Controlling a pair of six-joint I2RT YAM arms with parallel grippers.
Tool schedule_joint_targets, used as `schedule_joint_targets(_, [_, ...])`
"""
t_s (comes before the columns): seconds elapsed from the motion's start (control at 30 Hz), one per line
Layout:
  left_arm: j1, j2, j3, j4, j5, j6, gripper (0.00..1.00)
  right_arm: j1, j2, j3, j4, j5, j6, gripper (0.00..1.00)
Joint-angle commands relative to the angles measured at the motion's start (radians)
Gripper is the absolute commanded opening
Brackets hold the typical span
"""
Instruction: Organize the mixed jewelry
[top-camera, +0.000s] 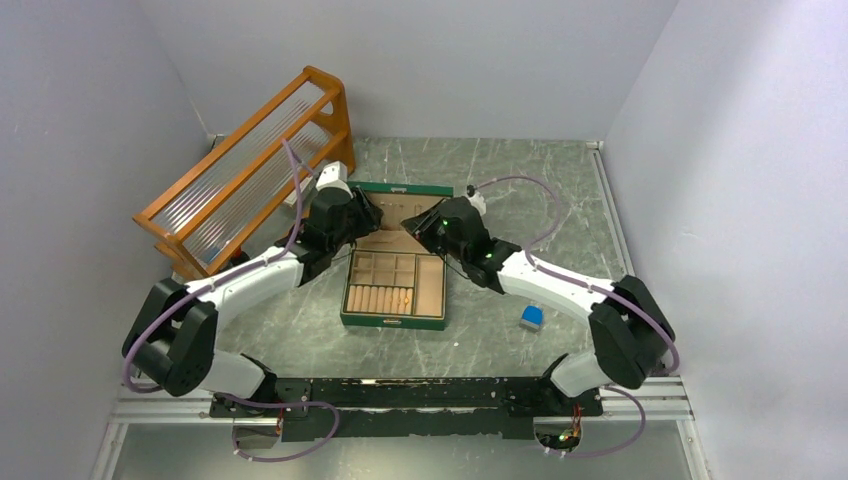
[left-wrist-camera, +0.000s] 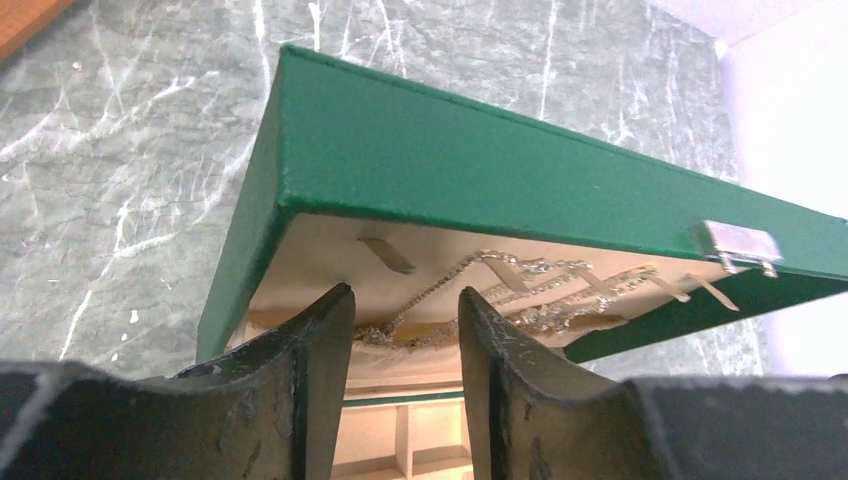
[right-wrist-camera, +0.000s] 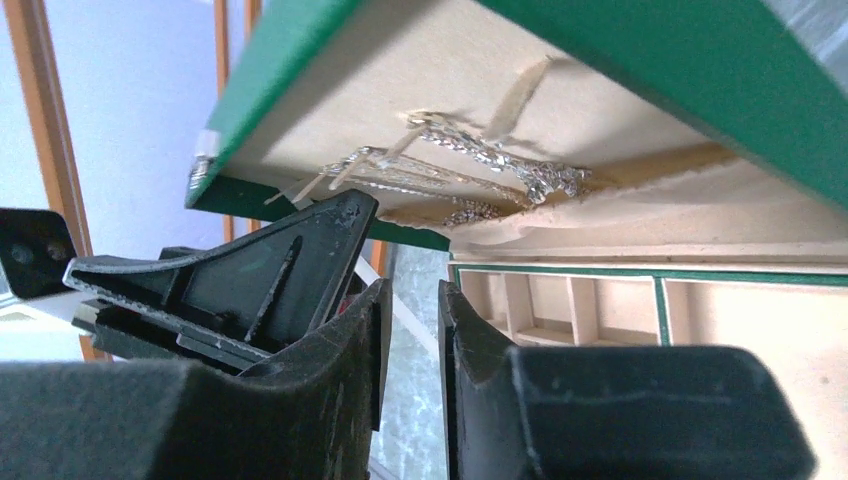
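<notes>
The green jewelry box (top-camera: 348, 300) stands open mid-table, its lid (left-wrist-camera: 450, 150) raised at the back. Thin glittering chains (left-wrist-camera: 520, 290) hang on the beige inner face of the lid; they also show in the right wrist view (right-wrist-camera: 470, 165). Small gold bits (top-camera: 402, 297) lie in the ring rolls of the tray. My left gripper (left-wrist-camera: 405, 310) is open and empty, its fingertips just in front of the chains' lower end under the lid. My right gripper (right-wrist-camera: 412, 300) is open by a narrow gap and empty, below the lid beside the left gripper (right-wrist-camera: 250, 280).
A small blue block (top-camera: 531, 318) lies on the table right of the box. A wooden rack (top-camera: 250, 170) stands at the back left. The lid's metal clasp (left-wrist-camera: 738, 245) sticks out at its top edge. Beige compartments (right-wrist-camera: 560, 300) lie below the right fingers.
</notes>
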Motion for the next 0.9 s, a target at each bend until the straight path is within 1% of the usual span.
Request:
schedule_joint_targets(0.0, [0.016,-0.075,-0.002,0.006,0.062,0.031,0.49,-0.023,-0.107,-0.025,0.02,0.002,-0.165,0.29])
schedule_joint_targets(0.1, [0.022,-0.116,-0.018,-0.022,0.084,0.05,0.53,-0.049,-0.166,-0.037,-0.013,-0.019,-0.275,0.33])
schedule_joint_targets(0.23, [0.03,-0.179,-0.052,-0.035,0.116,0.062,0.6,-0.096,-0.232,-0.041,-0.098,-0.053,-0.392,0.39])
schedule_joint_targets(0.3, [0.032,-0.214,-0.059,-0.049,0.127,0.07,0.62,-0.113,-0.257,-0.038,-0.146,-0.062,-0.44,0.43])
schedule_joint_targets(0.43, [0.032,-0.288,-0.047,-0.139,0.096,0.106,0.67,-0.14,-0.297,-0.019,-0.231,-0.066,-0.531,0.54])
schedule_joint_targets(0.57, [0.036,-0.381,-0.029,-0.248,0.049,0.147,0.77,-0.172,-0.307,0.036,-0.315,-0.111,-0.617,0.59])
schedule_joint_targets(0.7, [0.044,-0.446,0.026,-0.321,0.044,0.191,0.87,-0.18,-0.29,0.148,-0.369,-0.144,-0.677,0.63])
schedule_joint_targets(0.8, [0.055,-0.437,0.094,-0.365,0.058,0.2,0.88,-0.181,-0.273,0.193,-0.367,-0.111,-0.691,0.68])
schedule_joint_targets(0.87, [0.069,-0.404,0.145,-0.395,0.085,0.2,0.88,-0.186,-0.251,0.229,-0.377,-0.079,-0.689,0.69])
